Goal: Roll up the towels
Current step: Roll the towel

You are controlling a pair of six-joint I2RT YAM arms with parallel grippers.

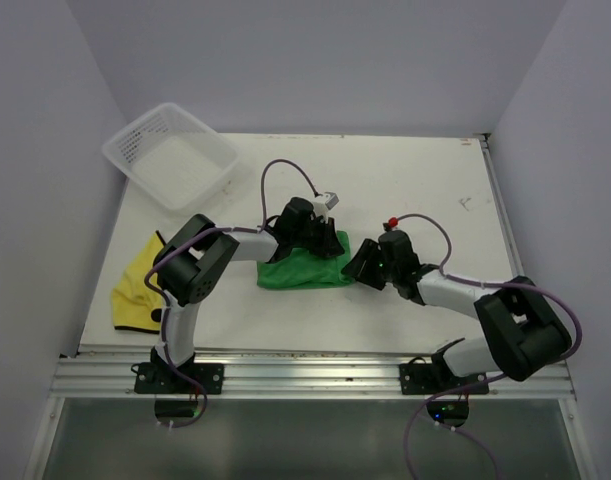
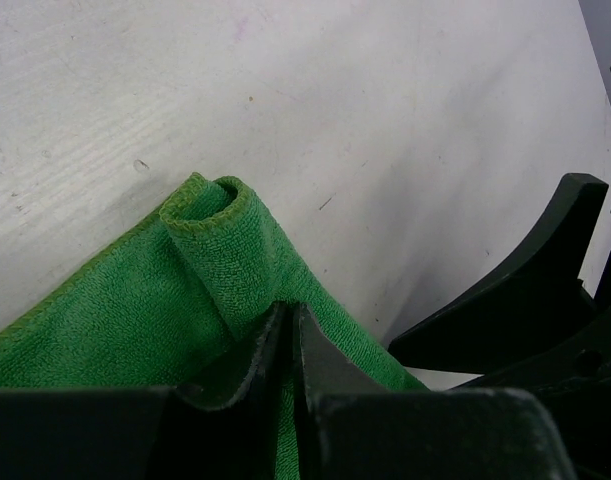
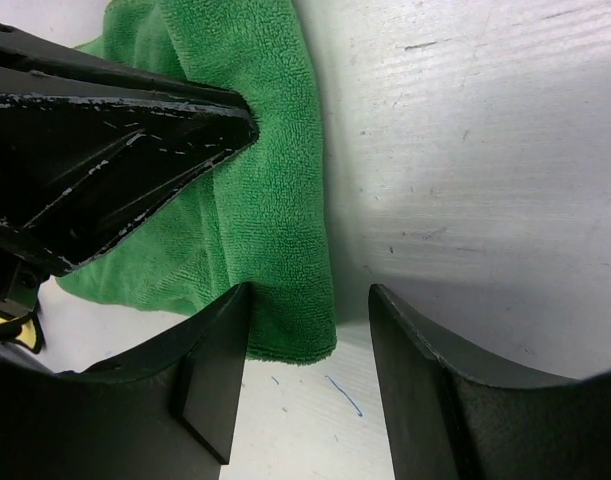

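Observation:
A bright green towel (image 1: 303, 271) lies mid-table, its right edge folded over into a small roll (image 2: 209, 206). My left gripper (image 1: 323, 244) sits on the towel's far right part, jaws pinched on a fold of green cloth (image 2: 290, 318). My right gripper (image 1: 358, 262) is at the towel's right end, open, with the cloth's rounded edge (image 3: 285, 230) between its fingers, close to the left finger (image 3: 220, 360). The left gripper's black finger (image 3: 115, 140) rests on the cloth just ahead. A yellow towel (image 1: 135, 288) with a black underside lies crumpled at the table's left edge.
A white mesh basket (image 1: 171, 155) stands at the back left corner. The right gripper's black fingers (image 2: 530, 290) fill the right of the left wrist view. Walls enclose the table on three sides, with a metal rail (image 1: 305, 375) along the near edge.

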